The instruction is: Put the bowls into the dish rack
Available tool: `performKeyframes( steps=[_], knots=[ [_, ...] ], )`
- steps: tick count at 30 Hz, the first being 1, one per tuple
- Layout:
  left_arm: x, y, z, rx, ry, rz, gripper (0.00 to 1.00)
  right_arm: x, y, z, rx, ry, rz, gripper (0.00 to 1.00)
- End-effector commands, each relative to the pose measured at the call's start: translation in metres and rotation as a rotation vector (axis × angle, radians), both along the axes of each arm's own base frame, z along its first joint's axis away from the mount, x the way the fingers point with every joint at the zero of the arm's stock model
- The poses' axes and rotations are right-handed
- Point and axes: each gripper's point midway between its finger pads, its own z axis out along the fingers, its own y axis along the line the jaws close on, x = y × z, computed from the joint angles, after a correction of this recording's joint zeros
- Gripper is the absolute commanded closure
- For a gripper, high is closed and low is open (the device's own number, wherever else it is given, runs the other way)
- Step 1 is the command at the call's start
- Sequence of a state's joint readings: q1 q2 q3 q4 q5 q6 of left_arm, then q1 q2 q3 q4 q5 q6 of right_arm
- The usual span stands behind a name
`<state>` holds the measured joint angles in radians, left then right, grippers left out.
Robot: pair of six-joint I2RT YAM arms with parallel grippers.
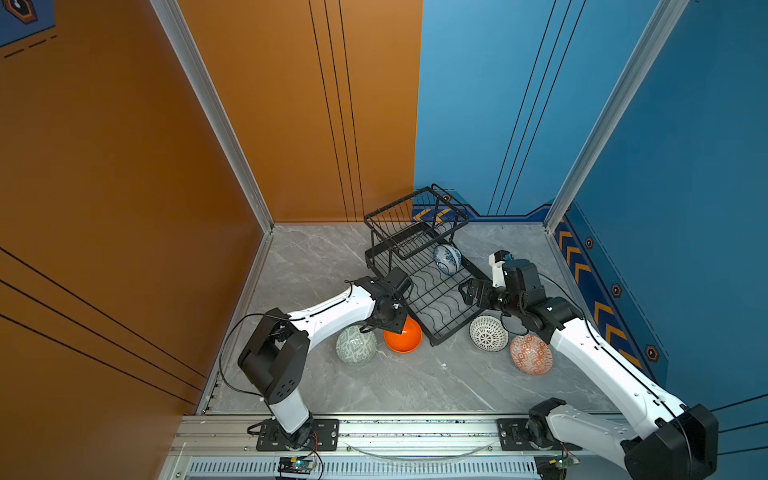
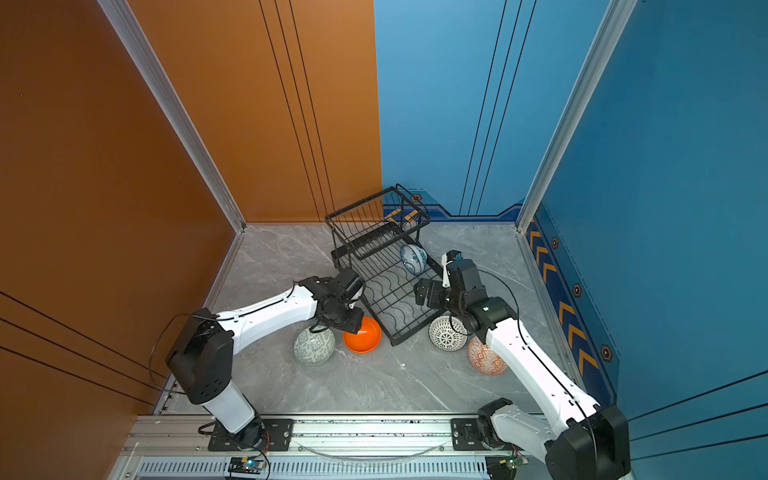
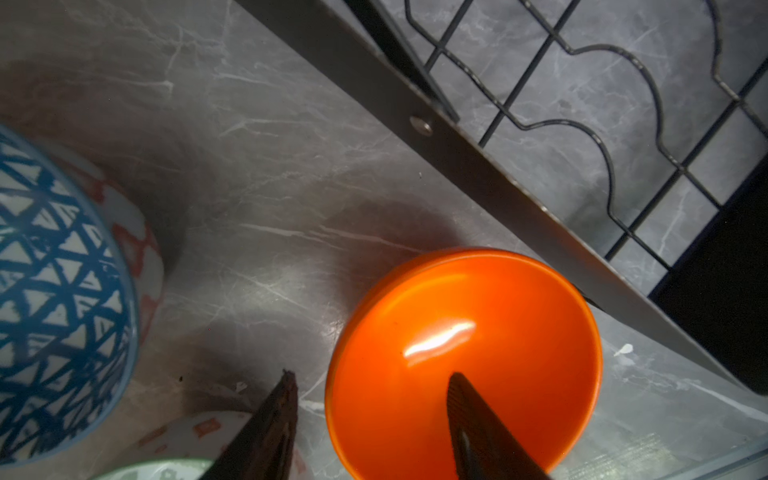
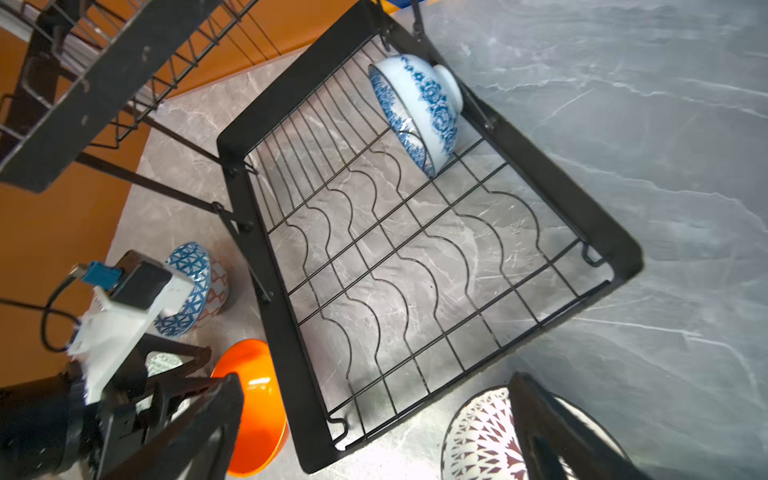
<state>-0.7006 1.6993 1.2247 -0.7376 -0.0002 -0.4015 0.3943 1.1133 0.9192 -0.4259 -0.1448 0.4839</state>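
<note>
The plain orange bowl [image 1: 402, 336] [image 3: 478, 353] sits upright on the floor against the black dish rack's [image 1: 453, 331] [image 3: 478, 178] front corner. My left gripper [image 1: 392, 328] [image 3: 372, 376] is open and straddles its rim, one finger inside the bowl and one outside. My right gripper [image 1: 469, 291] [image 4: 376, 380] hangs open over the rack's base, holding nothing. A white-blue floral bowl [image 1: 447, 259] [image 4: 419, 108] stands on edge in the base. On the floor lie the pale green bowl [image 1: 356, 345], the lattice bowl [image 1: 488, 332] [image 4: 478, 436], the red-orange bowl [image 1: 531, 354] and the blue triangle bowl [image 3: 54, 299] [image 4: 187, 286].
The rack's raised basket [image 1: 415, 220] stands at its far end, near the back wall. The blue triangle bowl lies under my left arm, hidden in both top views. Orange and blue walls enclose the marble floor [image 1: 415, 382].
</note>
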Motion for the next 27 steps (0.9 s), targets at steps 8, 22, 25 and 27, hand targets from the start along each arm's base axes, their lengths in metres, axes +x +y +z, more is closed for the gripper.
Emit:
performKeyframes(
  steps=[8, 22, 25, 27],
  knots=[
    [0.002, 0.003, -0.012, 0.046, 0.036, -0.023, 0.61, -0.007, 0.016, 0.003, 0.043, -0.036, 0.091, 0.00],
    [0.000, 0.010, -0.020, 0.063, 0.054, -0.007, 0.79, -0.002, 0.005, 0.005, 0.044, -0.055, 0.030, 0.00],
    [0.001, 0.011, -0.022, 0.072, 0.052, -0.006, 0.81, -0.003, 0.004, 0.005, 0.045, -0.056, 0.029, 0.00],
    [0.001, 0.013, -0.023, 0.082, 0.053, -0.006, 0.81, -0.004, 0.003, 0.004, 0.047, -0.056, 0.027, 0.00]
  ],
)
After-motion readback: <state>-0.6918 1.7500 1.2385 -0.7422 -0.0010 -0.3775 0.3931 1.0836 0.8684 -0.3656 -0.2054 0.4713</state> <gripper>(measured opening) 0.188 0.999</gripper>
